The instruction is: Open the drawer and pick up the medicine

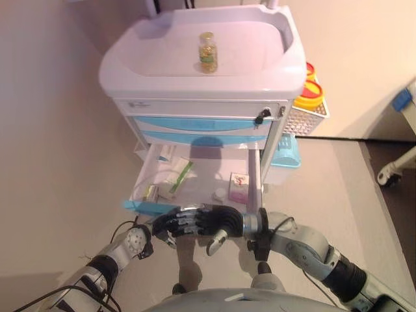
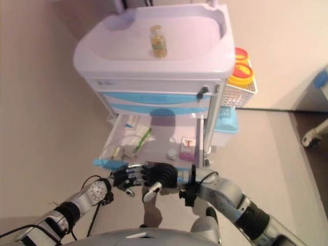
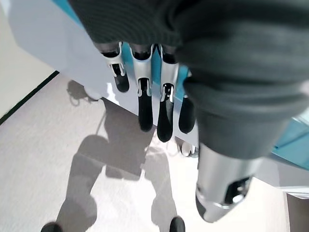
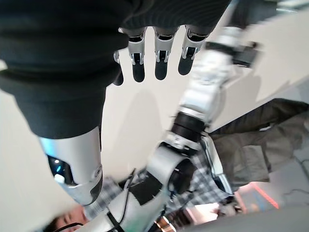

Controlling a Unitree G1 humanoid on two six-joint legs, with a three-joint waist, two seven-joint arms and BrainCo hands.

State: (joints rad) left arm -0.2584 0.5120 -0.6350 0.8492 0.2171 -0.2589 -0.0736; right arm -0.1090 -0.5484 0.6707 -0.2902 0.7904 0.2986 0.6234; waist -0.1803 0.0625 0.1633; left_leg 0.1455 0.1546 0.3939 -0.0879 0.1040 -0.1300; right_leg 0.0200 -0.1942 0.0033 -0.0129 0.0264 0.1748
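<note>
With the drawer [image 1: 195, 179] pulled out and both the left hand [image 1: 174, 224] and right hand [image 1: 218, 221] hanging released and empty at its near edge, we should reach over it for the pink medicine box [image 1: 238, 187] at right.

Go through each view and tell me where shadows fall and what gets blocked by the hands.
Left eye view: a shadow darkens the open drawer floor; the right hand and left hand cover part of its blue front edge. Left wrist view: the left hand's dark cover fills the top right, with shadows on the floor below. Right wrist view: the right hand's cover blocks the upper left.
</note>
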